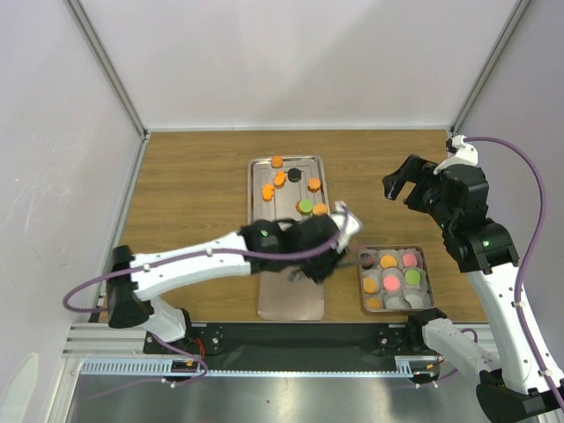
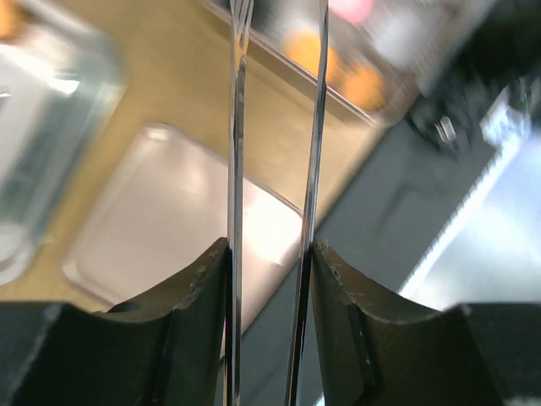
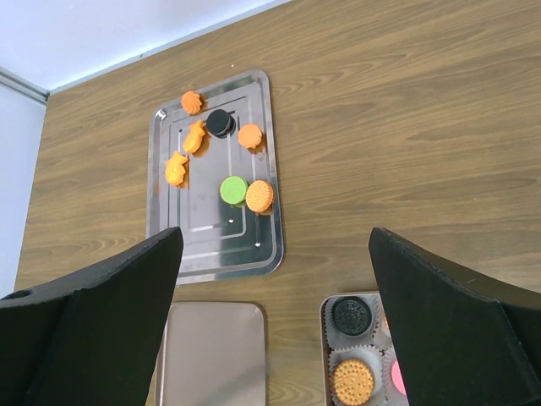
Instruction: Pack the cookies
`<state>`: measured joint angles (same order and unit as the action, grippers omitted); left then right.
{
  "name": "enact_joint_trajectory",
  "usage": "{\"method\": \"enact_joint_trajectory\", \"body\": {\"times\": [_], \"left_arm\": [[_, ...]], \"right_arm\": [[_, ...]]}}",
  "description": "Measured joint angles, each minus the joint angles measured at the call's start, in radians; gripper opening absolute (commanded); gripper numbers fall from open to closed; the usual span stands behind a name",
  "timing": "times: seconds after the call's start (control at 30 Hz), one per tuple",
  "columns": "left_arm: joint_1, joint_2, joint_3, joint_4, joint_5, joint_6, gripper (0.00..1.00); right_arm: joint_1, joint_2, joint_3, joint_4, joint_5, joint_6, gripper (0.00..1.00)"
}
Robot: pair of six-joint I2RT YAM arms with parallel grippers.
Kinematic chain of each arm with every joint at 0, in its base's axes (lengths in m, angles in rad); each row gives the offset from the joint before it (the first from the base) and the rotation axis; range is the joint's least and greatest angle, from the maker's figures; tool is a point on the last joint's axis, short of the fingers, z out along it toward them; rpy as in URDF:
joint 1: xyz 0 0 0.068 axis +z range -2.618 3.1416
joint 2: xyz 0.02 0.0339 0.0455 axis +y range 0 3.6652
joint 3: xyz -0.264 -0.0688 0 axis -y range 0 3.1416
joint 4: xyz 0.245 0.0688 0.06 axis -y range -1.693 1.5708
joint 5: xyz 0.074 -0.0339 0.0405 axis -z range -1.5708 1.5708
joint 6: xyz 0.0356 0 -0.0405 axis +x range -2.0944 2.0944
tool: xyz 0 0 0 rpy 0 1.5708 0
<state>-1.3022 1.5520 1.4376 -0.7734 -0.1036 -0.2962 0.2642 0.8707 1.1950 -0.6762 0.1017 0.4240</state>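
Left arm [image 1: 203, 260] jaws clamp tongs [image 2: 237, 169], apparently to lift cookies [image 3: 234, 189] gently into the box [image 1: 392, 248]; right arm [image 1: 480, 247] jaws gape, waiting.

No text, label, brand, number or sign is showing clearly enough to read in any view. The black cookie [image 3: 351, 315] in the box [image 3: 325, 347] is showing a stamped pattern on its face, but it is appearing too small to tell whether it holds letters.
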Motion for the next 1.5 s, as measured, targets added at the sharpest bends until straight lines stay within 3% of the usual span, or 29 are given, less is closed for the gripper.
{"method": "enact_joint_trajectory", "body": {"times": [0.23, 0.47, 0.77, 1.5], "left_arm": [[0.277, -0.122, -0.02, 0.023, -0.089, -0.05, 0.47], [0.434, -0.046, -0.045, 0.044, -0.136, -0.07, 0.48], [0.468, 0.124, -0.04, 0.048, -0.175, -0.06, 0.49], [0.468, 0.194, -0.001, 0.031, -0.206, 0.002, 0.5]], "right_arm": [[0.0, -0.001, 0.0, 0.0, -0.002, 0.0, 1.0], [0.0, -0.001, 0.0, 0.0, -0.01, 0.0, 1.0], [0.0, -0.005, 0.0, 0.0, -0.013, 0.0, 1.0], [0.0, -0.015, 0.0, 0.0, -0.013, 0.0, 1.0]]}}
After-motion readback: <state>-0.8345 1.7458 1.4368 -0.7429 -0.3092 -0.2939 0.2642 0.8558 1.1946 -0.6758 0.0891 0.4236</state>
